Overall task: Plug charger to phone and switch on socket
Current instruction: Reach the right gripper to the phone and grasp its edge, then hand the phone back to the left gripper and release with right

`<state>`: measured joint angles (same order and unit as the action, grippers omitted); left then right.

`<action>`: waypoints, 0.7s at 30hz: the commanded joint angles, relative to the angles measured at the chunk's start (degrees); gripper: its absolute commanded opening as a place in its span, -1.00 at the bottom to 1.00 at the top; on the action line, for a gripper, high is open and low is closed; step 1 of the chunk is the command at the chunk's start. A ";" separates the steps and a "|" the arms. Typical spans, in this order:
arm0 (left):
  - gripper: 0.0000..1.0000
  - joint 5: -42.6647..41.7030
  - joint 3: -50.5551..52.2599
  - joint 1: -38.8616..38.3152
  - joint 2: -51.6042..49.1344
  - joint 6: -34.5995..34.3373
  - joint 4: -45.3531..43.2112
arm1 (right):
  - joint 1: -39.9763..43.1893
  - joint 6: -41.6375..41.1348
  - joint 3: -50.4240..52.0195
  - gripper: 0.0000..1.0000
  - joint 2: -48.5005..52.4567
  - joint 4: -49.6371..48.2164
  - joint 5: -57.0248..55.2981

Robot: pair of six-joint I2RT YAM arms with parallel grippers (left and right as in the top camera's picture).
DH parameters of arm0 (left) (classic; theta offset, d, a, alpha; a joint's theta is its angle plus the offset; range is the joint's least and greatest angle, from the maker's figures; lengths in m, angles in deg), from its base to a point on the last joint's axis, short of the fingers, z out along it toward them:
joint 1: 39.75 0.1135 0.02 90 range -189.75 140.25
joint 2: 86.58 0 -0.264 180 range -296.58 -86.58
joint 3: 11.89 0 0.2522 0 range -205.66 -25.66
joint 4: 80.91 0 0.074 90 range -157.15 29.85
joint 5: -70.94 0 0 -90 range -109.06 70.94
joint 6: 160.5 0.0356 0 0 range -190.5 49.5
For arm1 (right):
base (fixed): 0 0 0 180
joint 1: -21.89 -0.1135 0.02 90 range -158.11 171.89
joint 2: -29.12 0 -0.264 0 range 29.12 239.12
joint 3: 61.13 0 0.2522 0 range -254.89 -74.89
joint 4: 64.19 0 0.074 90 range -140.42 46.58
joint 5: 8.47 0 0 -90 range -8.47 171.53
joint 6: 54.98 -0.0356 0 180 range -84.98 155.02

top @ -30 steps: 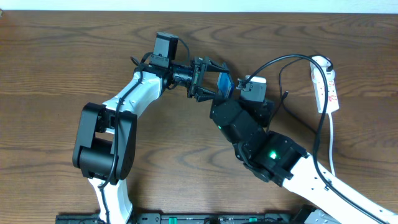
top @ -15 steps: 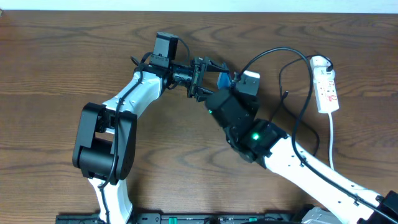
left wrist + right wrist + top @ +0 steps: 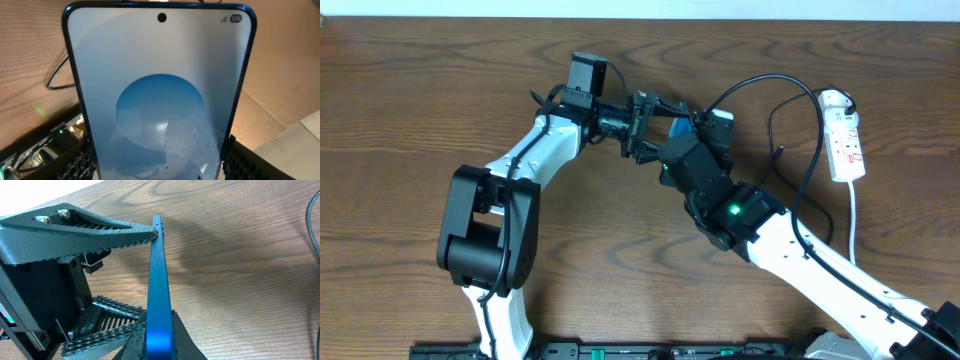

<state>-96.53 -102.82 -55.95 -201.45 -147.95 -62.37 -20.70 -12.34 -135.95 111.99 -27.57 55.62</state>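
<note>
The phone (image 3: 160, 90) stands on edge above the table, its blue-and-white screen filling the left wrist view. My left gripper (image 3: 160, 172) is shut on it, one finger on each long side. Seen edge-on in the right wrist view, the phone (image 3: 159, 280) is a thin blue strip, and my right gripper (image 3: 160, 342) is shut on its near end. Overhead, both grippers meet at the phone (image 3: 677, 127). The charger (image 3: 770, 79), a thin black cable, loops across the table right of the arms; its tip is hidden. The socket (image 3: 845, 140) lies at the far right.
The socket's white cord (image 3: 853, 220) runs down toward the front edge. Loops of the black cable lie between my right arm (image 3: 790, 240) and the socket. My left arm's base (image 3: 536, 353) stands at the front left. The brown wooden table (image 3: 400, 120) is bare at the left.
My right gripper has moved down and left to the phone and closed on its end. The left gripper has kept still with the phone in it.
</note>
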 commanded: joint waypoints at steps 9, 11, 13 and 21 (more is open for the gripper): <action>0.78 -1.44 -0.74 14.71 2.27 9.11 -6.40 | 7.56 -0.87 -0.52 -0.98 -3.32 1.73 15.82; 0.81 -4.48 -0.74 17.31 2.45 13.62 -6.40 | 9.84 -1.36 -0.50 -0.98 -3.69 1.60 19.65; 0.82 -7.02 -0.74 19.17 3.41 16.83 -6.32 | 12.68 -3.32 -0.44 -0.98 -3.72 0.22 25.33; 0.96 50.75 -0.70 21.29 29.24 51.19 52.37 | 22.05 1.22 1.38 -0.98 -3.72 -9.90 49.55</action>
<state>-77.63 -103.94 -34.62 -180.16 -110.47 -22.09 0.74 -13.89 -135.12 110.05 -34.28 96.91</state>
